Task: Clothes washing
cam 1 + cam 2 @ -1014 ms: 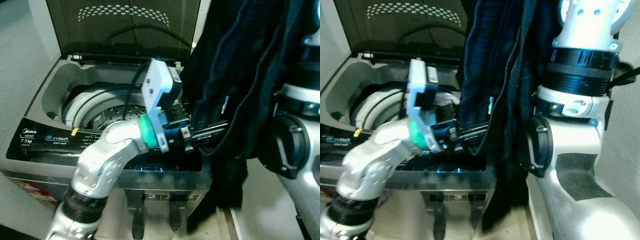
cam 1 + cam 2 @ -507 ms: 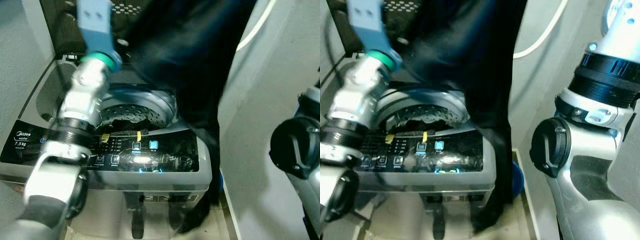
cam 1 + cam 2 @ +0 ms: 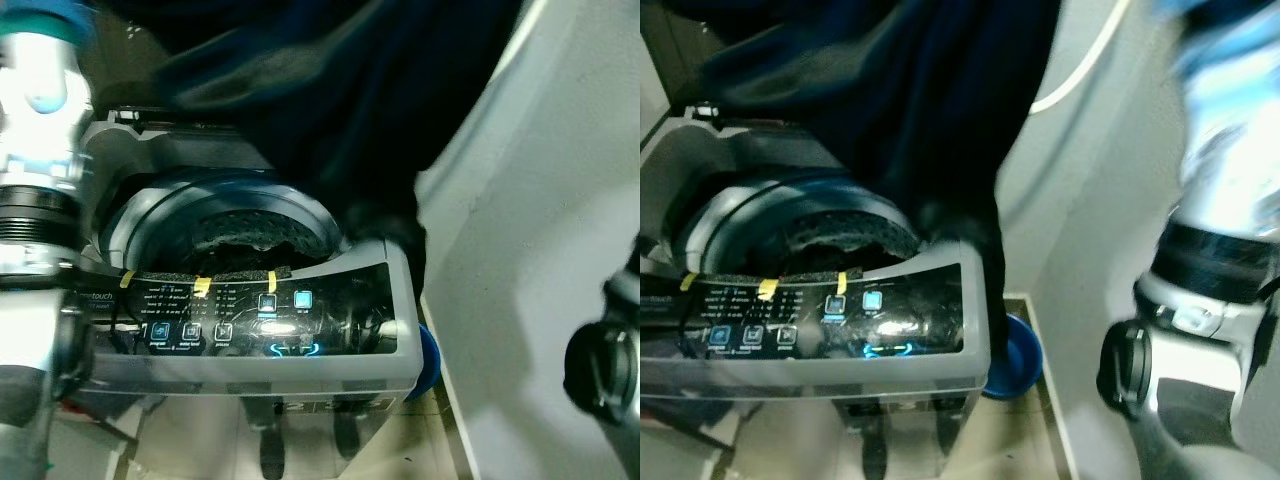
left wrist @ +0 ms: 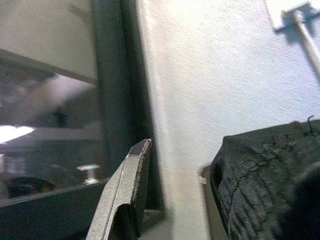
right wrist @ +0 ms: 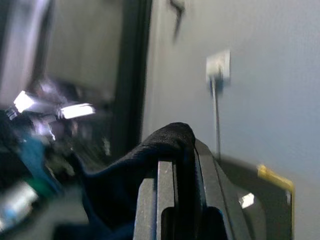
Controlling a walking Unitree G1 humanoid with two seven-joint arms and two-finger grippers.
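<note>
A: Status, L to R?

B: Left arm (image 3: 40, 190) raised beside the washing machine (image 3: 330, 360). Left end effector (image 4: 165, 200): wrist view shows one silver finger (image 4: 125, 195) and, across a gap, dark knit fabric over the other side. Fingers apart, but grip on cloth cannot be confirmed.

A: Machine?

B: Top-loader, lid up, drum (image 3: 250, 235) exposed w/ dark material at its rim. Control panel (image 3: 260, 320) lit. Blue tub (image 3: 1012, 352) on floor at machine's right corner.

A: Garment?

B: Dark garment (image 3: 350, 110) hangs high over the drum opening; lower edge drapes across the machine's right front corner, touching it. Not in the drum yet. Right end effector (image 5: 177, 185): fingers narrow, clamped on a fold of the garment. Right arm (image 3: 1200, 300) well right of machine, blurred.

A: Step?

B: Judged: loading phase, approx. mid-transfer. Next move calls for centring the cloth over the drum, lowering it, then releasing. Risk: trailing hem snags on the corner or falls outside.
</note>
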